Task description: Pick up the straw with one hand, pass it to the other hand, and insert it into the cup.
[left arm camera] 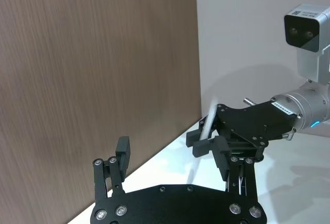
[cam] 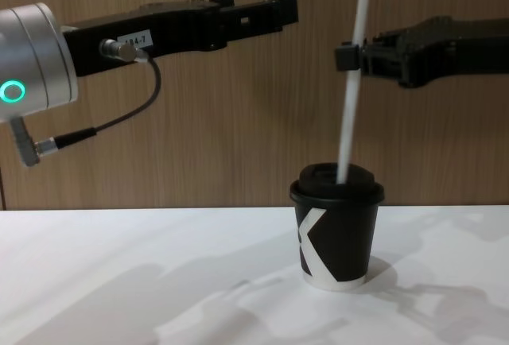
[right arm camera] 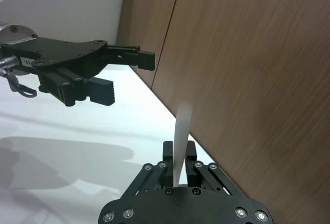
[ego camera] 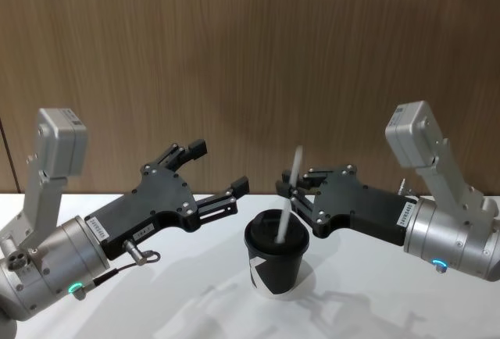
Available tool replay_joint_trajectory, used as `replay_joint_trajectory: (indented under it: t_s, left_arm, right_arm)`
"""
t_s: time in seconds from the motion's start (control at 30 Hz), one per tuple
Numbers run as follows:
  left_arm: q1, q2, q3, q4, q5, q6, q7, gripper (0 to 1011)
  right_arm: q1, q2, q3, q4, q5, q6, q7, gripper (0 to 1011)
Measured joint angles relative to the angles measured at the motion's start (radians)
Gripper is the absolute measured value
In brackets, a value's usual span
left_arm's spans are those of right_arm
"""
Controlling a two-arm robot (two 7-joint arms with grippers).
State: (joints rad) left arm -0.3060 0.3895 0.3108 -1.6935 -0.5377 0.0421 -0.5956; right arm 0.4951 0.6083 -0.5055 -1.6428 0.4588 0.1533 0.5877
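A white table (ego camera: 195, 300) runs up to a brown wood-grain wall (ego camera: 250, 50), and near the table's middle stands the cup (cam: 336, 230), black with a domed black lid, a white K-like mark on its side and a white rim at its base. The straw (cam: 353, 75) rises from the lid, its lower end at the lid's top and its white length leaning slightly as it climbs well above the cup. The right gripper (cam: 350, 57), reaching in from the right above the cup, is clenched on the straw about midway up; in the right wrist view the straw (right arm camera: 181, 141) stands pinched between its two black fingers (right arm camera: 168, 154). Behind those fingers its black body leads to a silver wrist (ego camera: 453, 237) with a small glowing ring. The left gripper (ego camera: 219, 169) hangs to the left of the cup and higher than the lid, apart from the straw, its two fingers spread wide with nothing between them. It carries a small white label (cam: 137, 40), a silver wrist with a green ring (cam: 13, 91), and a grey cable (cam: 119, 118) looping beneath it.
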Motion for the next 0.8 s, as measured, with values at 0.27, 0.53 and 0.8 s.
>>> replay_joint_trajectory:
  t_s: [0.27,0.53,0.8]
  left_arm:
    - [0.0,0.0,0.0,0.0,0.0,0.0,0.0,1003]
    - [0.0,0.0,0.0,0.0,0.0,0.0,0.0,1003]
    - [0.0,0.0,0.0,0.0,0.0,0.0,0.0,1003]
  right_arm:
    - [0.003,-0.001,-0.002,0.004,-0.001,-0.001,-0.001,341]
    - [0.004,-0.002,-0.003,0.006,-0.002,-0.001,-0.001,617]
    - [0.003,-0.003,-0.001,0.006,-0.002,0.0,-0.006,855]
